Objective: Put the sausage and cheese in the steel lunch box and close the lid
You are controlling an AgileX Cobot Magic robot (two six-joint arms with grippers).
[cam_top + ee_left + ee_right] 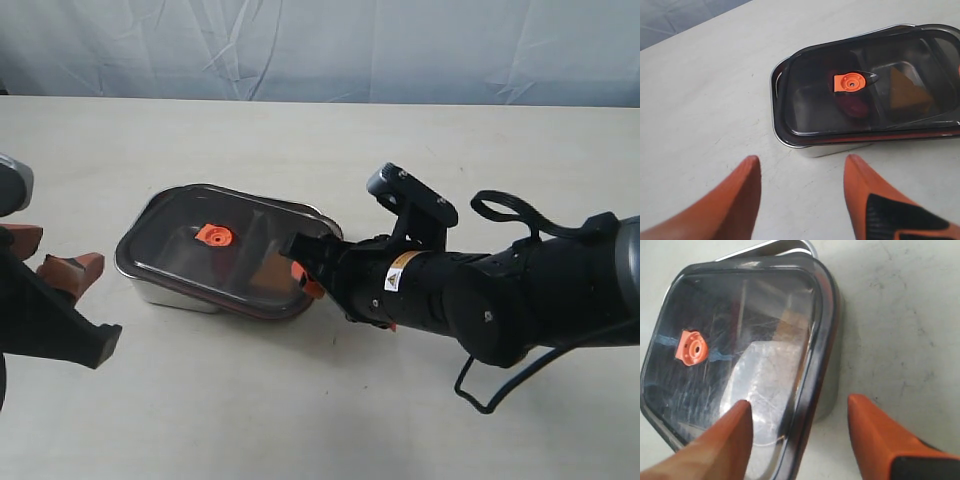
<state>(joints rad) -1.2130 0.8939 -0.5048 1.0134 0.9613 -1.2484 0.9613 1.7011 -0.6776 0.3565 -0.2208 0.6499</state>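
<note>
The steel lunch box stands on the table with the dark translucent lid lying on it, a little askew; its orange valve tab faces up. Through the lid I see the red sausage in one compartment and the yellow-orange cheese in the other. My right gripper is open and straddles the lid's edge, one finger over the lid, the other outside the box wall. My left gripper is open above bare table, short of the box.
The pale table stretches all round the box. A wrinkled grey-blue cloth hangs behind the far edge. The right arm's black body and its cables lie low over the table to the right of the box.
</note>
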